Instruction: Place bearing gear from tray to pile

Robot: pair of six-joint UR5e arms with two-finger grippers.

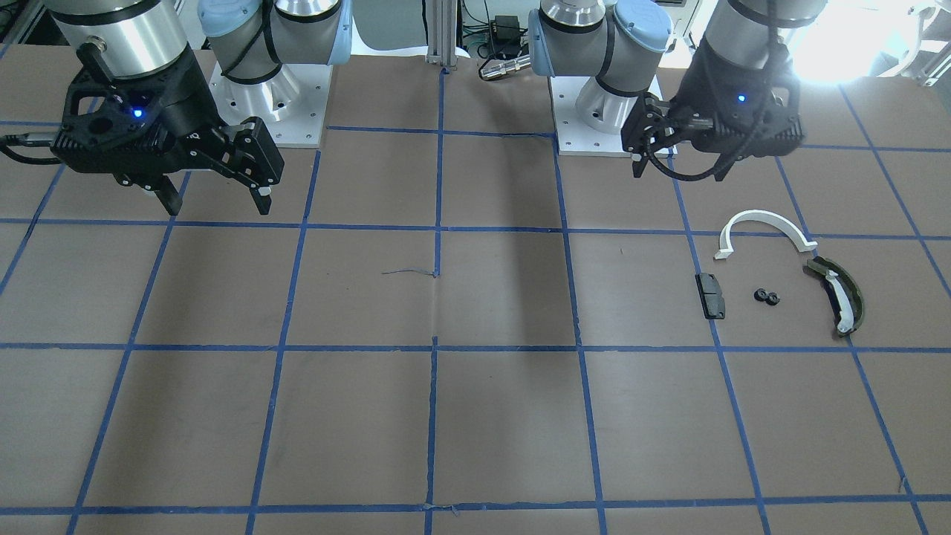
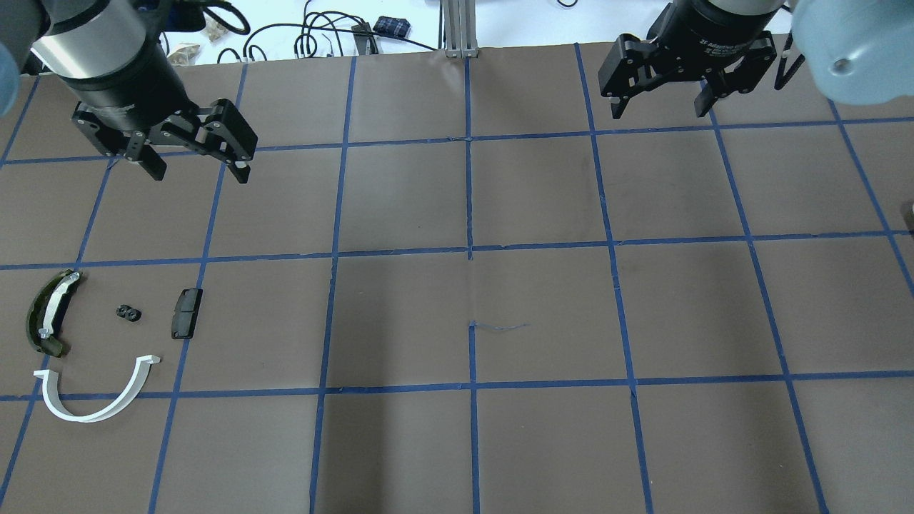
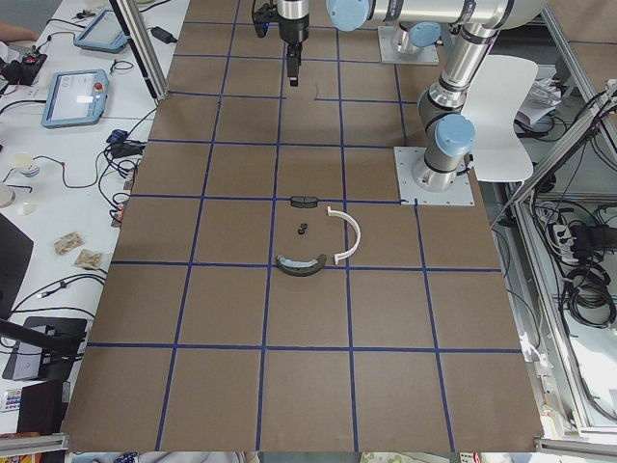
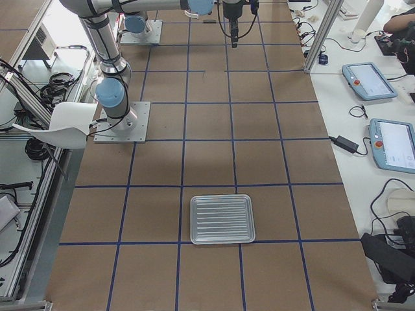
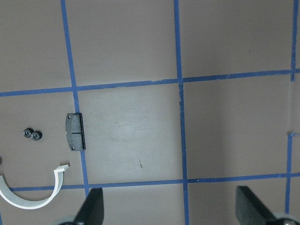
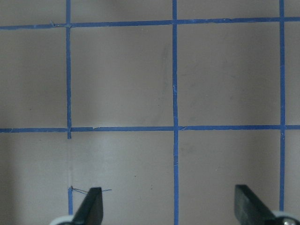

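Note:
The bearing gear (image 1: 767, 297), a small black double gear, lies on the table among the pile: a white half-ring (image 1: 765, 216), a black block (image 1: 711, 295) and an olive curved piece with a white strip (image 1: 839, 297). The gear also shows in the overhead view (image 2: 128, 313) and the left wrist view (image 5: 33, 134). The metal tray (image 4: 222, 219) lies empty at the table's right end. My left gripper (image 2: 200, 173) is open and empty, above the table beside the pile. My right gripper (image 2: 659, 111) is open and empty, high over the far right.
The table is brown paper with a blue tape grid. The arm bases (image 1: 275, 111) stand on white plates at the robot's edge. Tablets and cables (image 4: 369, 81) lie on the side bench beyond the table.

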